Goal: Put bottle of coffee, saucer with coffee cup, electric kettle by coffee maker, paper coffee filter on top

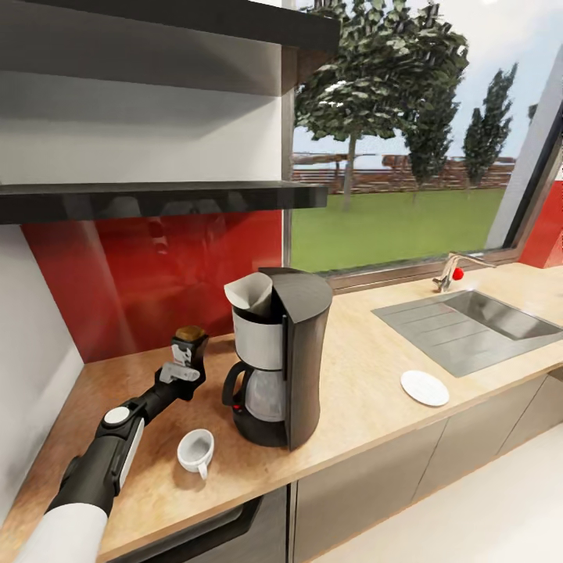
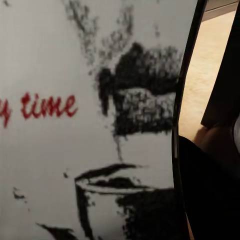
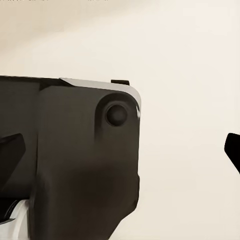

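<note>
The left end effector [image 1: 188, 361] is closed around the bottle of coffee [image 1: 188, 344], holding it upright by its middle. The bottle has a brown round cap and a white label. It is at the back of the wooden table [image 1: 367, 391], just left of the coffee maker [image 1: 281, 367], with a small gap between them. From here you cannot tell if the bottle stands on the table or is a little above it. In the left wrist view the label [image 2: 90, 120] is very close: it is white, with rough black drawings of a cup and red curly letters that say "time". A dark finger [image 2: 210, 200] sits beside it.

The coffee maker is tall and dark, with a glass pot [image 1: 262, 395] and a black handle. A white paper coffee filter [image 1: 250, 295], shaped like a cone, pokes out of its top.

A small white coffee cup [image 1: 195, 451] stands on the table in front of the coffee maker, on the left, near the table's edge. It is smooth and round with a little handle. The white saucer [image 1: 424, 388] is flat and round. It lies well apart from the cup, on the other side of the coffee maker, near the shiny grey metal sink [image 1: 477, 324].

The right wrist view shows a dark, smooth robot part with a round bolt before a plain pale background, and two dark tips at the edges. I cannot tell how far the right end effector is open
</note>
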